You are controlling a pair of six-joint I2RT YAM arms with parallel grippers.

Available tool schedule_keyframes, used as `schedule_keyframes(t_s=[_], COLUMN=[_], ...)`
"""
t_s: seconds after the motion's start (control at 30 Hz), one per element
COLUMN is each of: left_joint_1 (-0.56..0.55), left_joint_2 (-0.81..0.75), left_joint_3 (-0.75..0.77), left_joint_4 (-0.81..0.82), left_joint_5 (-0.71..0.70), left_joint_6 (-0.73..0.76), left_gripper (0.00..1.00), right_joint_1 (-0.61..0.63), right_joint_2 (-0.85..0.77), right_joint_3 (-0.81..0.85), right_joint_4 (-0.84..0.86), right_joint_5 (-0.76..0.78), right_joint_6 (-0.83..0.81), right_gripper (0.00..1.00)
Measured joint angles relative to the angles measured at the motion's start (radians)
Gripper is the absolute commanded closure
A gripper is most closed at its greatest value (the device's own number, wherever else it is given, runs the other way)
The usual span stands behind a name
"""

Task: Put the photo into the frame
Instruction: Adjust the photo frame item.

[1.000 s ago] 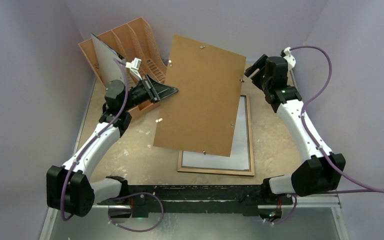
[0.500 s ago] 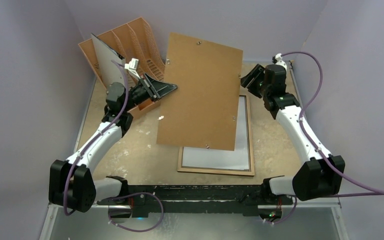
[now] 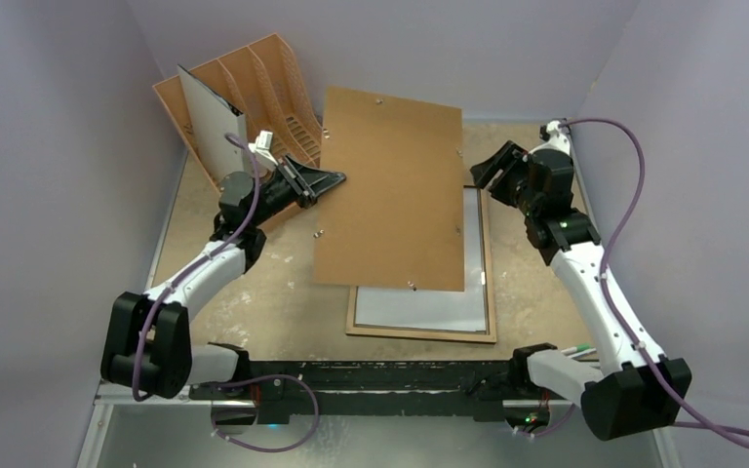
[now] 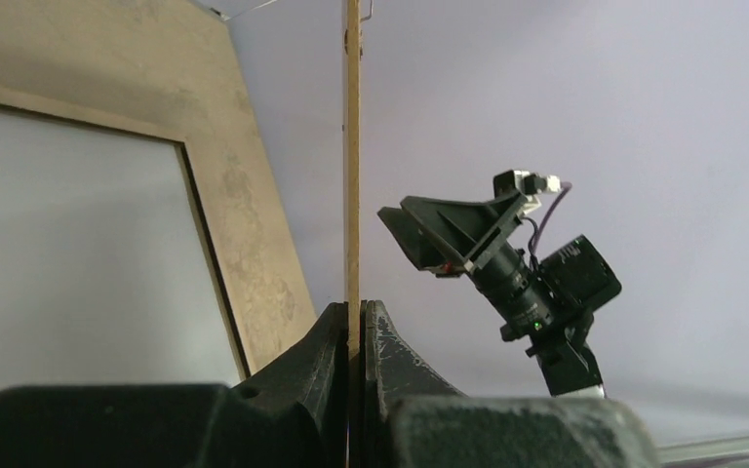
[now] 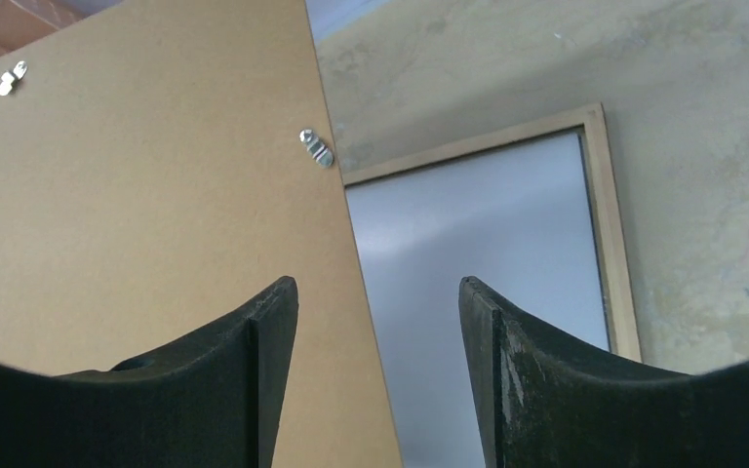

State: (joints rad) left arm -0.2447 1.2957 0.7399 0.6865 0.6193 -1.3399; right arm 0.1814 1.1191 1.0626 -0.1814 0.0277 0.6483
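While the left tool [image 3: 327,178] is clamped shut on the left edge of the photo, a brown-backed board [image 3: 390,185], the board hangs above the surface [image 3: 254,292] and covers most of the frame [image 3: 419,332]. The frame lies flat by the middle of the near edge, light wood rim up, with its long axis running from near edge to far edge. The board's long axis runs nearly the same way.

The right tool [image 3: 488,166] stands wide and holds nothing, just beside the board's right edge. In the right wrist view that edge runs up between the two fingers, closer to the left one.

Another panel [image 3: 210,132] stands upright in a slot of the rack [image 3: 283,78] at the far left corner of the surface, well apart from the frame. It lies behind and left of the left tool, so the left arm is nearer, but that arm is occupied.

Judgement: the board is being lowered to go into the frame.

- Left arm: reaches forward, wrist turned toward the centre
- Right arm: extends along the right edge, wrist bent inward toward the board
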Motion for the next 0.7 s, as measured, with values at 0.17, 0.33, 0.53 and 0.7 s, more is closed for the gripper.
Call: schedule_keyframes(t_s=[0.17,0.33,0.53,0.7], left_joint_1=[0.0,0.0,0.0,0.0], left_joint_2=[0.063,0.146,0.207,0.225], left_joint_3=[-0.012,-0.012,-0.005,0.029], left_joint_4=[0.0,0.001,-0.003,-0.001], left_joint_5=[-0.029,-0.042,-0.045,-0.042], left_joint_6=[-0.024,-0.043,-0.056,-0.056], left_gripper=[1.0,1.0,1.0,1.0], right_joint_1=[0.0,0.071,0.33,0.393], right_joint_2=[-0.087,-0.137,-0.143,-0.142], right_joint_3=[-0.07,-0.134,-0.245,-0.281], right_joint_4=[-0.018,0.027,0.093,0.106], right_joint_5=[-0.073,-0.333,-0.549,-0.611], right_joint_6=[-0.035,-0.105,-0.153,-0.184], right_gripper=[0.54,0.61,0.63,0.65])
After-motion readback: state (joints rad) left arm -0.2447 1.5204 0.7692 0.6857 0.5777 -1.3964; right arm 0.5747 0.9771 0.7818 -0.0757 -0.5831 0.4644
